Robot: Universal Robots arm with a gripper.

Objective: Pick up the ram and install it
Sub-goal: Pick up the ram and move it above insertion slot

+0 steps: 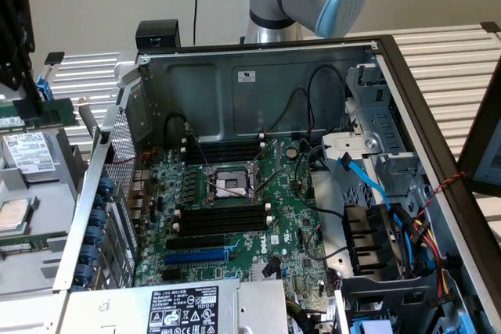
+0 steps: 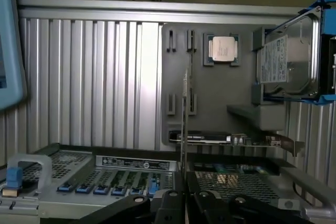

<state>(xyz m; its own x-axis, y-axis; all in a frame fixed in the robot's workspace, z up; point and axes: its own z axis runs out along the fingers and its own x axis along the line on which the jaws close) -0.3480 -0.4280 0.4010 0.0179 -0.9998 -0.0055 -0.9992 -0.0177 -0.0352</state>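
In the exterior view my black gripper hangs at the far left, outside the open computer case and above the parts tray. It is shut on the ram, a green stick jutting from the fingers toward the case. In the wrist view the ram appears edge-on as a thin upright strip rising from between the dark fingers; the gripper is shut on its lower end. The long black slots lie on the green motherboard beside the processor socket, well off to the exterior view's right of the gripper.
The grey parts tray carries a processor, a hard drive in a blue caddy and a flat card. The case's side wall stands between gripper and motherboard. Cables and a blue slot are inside the case.
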